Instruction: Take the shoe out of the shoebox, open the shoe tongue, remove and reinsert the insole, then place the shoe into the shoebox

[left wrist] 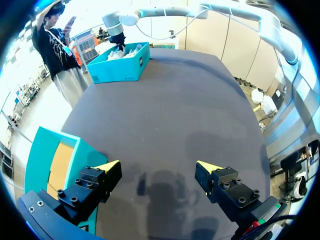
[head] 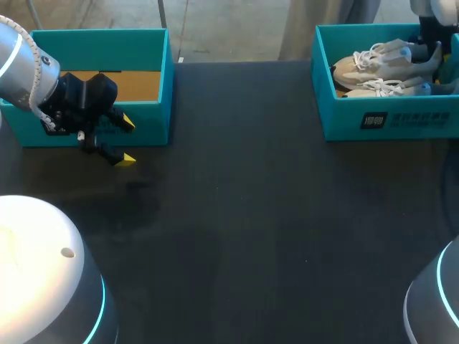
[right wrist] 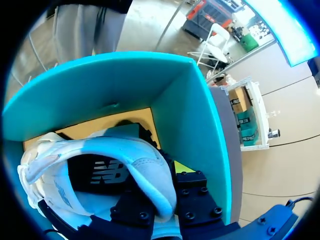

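Two beige-and-white shoes lie in the teal shoebox (head: 387,122) at the table's far right. My right gripper (head: 433,56) reaches down into that box and is shut on the heel collar of the rear shoe (head: 376,61). In the right wrist view the white shoe (right wrist: 100,160) has its padded heel rim pinched between the fingers of my right gripper (right wrist: 161,192), one inside the shoe and one outside against the box wall (right wrist: 192,125). My left gripper (head: 126,141) hangs open over the table in front of the other teal box (head: 93,129); nothing is between the fingers of my left gripper (left wrist: 159,166).
The left teal box (left wrist: 50,160) holds only a cardboard floor (head: 125,84) and stands right beside my left gripper's outer finger. The dark table (head: 251,215) stretches between the two boxes. The far shoebox (left wrist: 120,62) shows small across the table.
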Motion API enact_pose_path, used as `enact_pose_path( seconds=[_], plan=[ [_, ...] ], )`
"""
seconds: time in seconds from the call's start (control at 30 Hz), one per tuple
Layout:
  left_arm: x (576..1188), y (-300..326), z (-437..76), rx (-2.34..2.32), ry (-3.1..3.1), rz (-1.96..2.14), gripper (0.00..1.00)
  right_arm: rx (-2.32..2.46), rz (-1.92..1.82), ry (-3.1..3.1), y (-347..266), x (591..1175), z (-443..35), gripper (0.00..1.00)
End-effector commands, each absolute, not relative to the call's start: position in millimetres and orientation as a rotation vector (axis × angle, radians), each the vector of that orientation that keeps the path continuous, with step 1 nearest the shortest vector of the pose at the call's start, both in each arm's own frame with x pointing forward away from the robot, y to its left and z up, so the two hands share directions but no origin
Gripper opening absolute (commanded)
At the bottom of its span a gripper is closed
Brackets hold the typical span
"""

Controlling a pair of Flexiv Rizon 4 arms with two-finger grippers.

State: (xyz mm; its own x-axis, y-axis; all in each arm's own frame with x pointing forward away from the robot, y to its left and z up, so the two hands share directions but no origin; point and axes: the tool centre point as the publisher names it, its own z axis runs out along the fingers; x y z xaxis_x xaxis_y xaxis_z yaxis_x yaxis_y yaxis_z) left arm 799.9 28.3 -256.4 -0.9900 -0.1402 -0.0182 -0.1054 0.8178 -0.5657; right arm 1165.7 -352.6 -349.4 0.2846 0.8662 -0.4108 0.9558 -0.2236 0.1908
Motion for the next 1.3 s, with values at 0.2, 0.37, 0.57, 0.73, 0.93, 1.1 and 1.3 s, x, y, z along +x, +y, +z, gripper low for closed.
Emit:
enact_pose_path(
  seconds=[0.2, 0.37, 0.57, 0.73, 0.93, 1.1, 1.3],
  plan=[
    [799, 28, -256, -0.199, 2.939, -0.906, 1.0, 2.193, -0.322, 1.647, -356, 1177, -355, 0.0],
    [799, 28, -256, -0.199, 2.939, -0.906, 1.0, 2.214, -0.313, 1.644, -356, 1176, -351, 0.35],
    [799, 28, -256, -0.199, 2.939, -0.906, 1.0, 2.212, -0.307, 1.641, -355, 1173, -344, 0.42],
    [799, 28, -256, -0.199, 2.939, -0.906, 1.0, 2.219, -0.274, 1.641, -351, 1167, -330, 0.45],
    [799, 28, -256, -0.199, 2.939, -0.906, 1.0, 2.236, -0.246, 1.665, -344, 1151, -315, 0.49],
    [799, 28, -256, -0.199, 2.939, -0.906, 1.0, 2.26, -0.208, 1.698, -339, 1133, -303, 0.49],
    [799, 28, -256, -0.199, 2.939, -0.906, 1.0, 2.257, -0.129, 1.799, -327, 1104, -290, 0.62]
  ],
)
